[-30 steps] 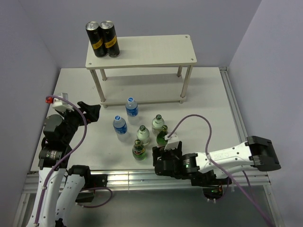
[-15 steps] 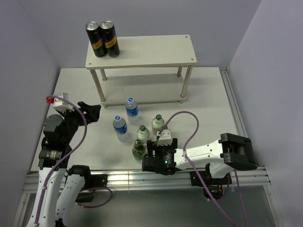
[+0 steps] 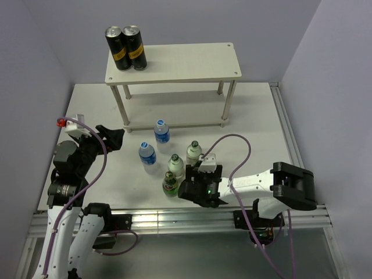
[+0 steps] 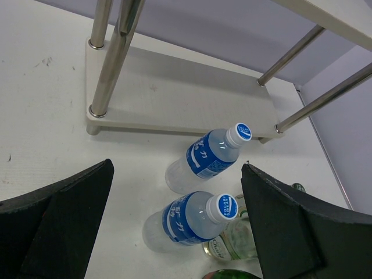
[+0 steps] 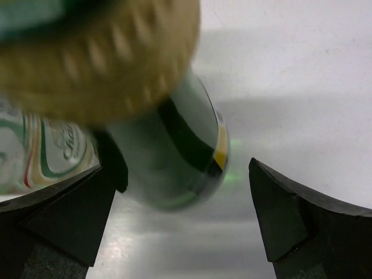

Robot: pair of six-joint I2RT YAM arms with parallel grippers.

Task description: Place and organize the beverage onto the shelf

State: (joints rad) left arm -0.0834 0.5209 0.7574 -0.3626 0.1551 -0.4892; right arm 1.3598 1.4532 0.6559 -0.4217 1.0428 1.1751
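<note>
The cream-white shelf stands at the back, and its lower board shows in the left wrist view. Two blue-label water bottles and three green or clear glass bottles stand on the table in front of it. My right gripper is open over another green bottle with a gold cap, which sits between its spread fingers, unclasped. My left gripper is open and empty at the left, looking down at the water bottles.
Two black cans stand on the left end of the shelf's top board. A clear labelled bottle stands just left of the right gripper. Walls close in at left, back and right. A metal rail runs along the near table edge.
My right gripper has moved slightly back to over the right-hand green bottle, now hiding it from above. The left arm has not moved.
</note>
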